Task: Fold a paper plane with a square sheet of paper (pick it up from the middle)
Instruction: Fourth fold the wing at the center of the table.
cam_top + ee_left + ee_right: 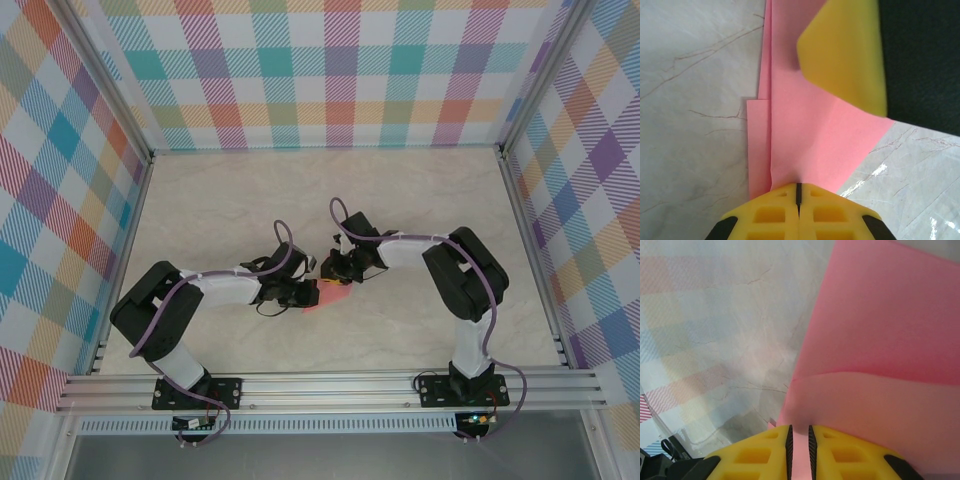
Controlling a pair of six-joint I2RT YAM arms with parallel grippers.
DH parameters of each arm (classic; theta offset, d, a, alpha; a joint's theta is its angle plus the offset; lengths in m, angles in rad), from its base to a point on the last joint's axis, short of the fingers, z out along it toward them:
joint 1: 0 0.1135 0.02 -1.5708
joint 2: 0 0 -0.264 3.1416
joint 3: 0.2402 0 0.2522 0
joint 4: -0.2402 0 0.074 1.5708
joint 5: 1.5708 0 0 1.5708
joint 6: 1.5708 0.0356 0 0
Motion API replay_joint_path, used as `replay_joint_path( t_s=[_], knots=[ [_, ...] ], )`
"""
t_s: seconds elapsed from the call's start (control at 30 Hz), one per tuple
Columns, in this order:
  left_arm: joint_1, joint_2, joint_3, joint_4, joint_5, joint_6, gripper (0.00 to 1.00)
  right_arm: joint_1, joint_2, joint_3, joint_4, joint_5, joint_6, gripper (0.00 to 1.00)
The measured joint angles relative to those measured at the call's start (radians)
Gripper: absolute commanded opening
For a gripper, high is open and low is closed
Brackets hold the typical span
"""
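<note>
Pink and already creased, the square sheet of paper is held by our left arm over the marbled surface. Our left jaws are pressed together on its near edge, where a fold line runs straight into them. Our right jaws are closing on the far side, ahead of the left jaws, with a strip of pink showing in their narrow gap. We judge tearing the main danger if the arms pull apart; a sideways drift would skew the crease, and a weak pinch could let the thin sheet slip free.
</note>
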Motion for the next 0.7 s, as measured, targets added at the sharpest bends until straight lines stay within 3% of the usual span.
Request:
replay_joint_path(
  t_s=[0.2, 0.7],
  knots=[
    [0.0, 0.002, 0.001, 0.0, 0.0, 0.0, 0.0, 0.004, -0.062, -0.076, 0.057, -0.016, 0.01, 0.12],
    [0.0, 0.003, 0.002, -0.002, -0.003, 0.0, 0.0, 0.044, -0.01, -0.084, 0.127, -0.013, 0.029, 0.09]
  ],
)
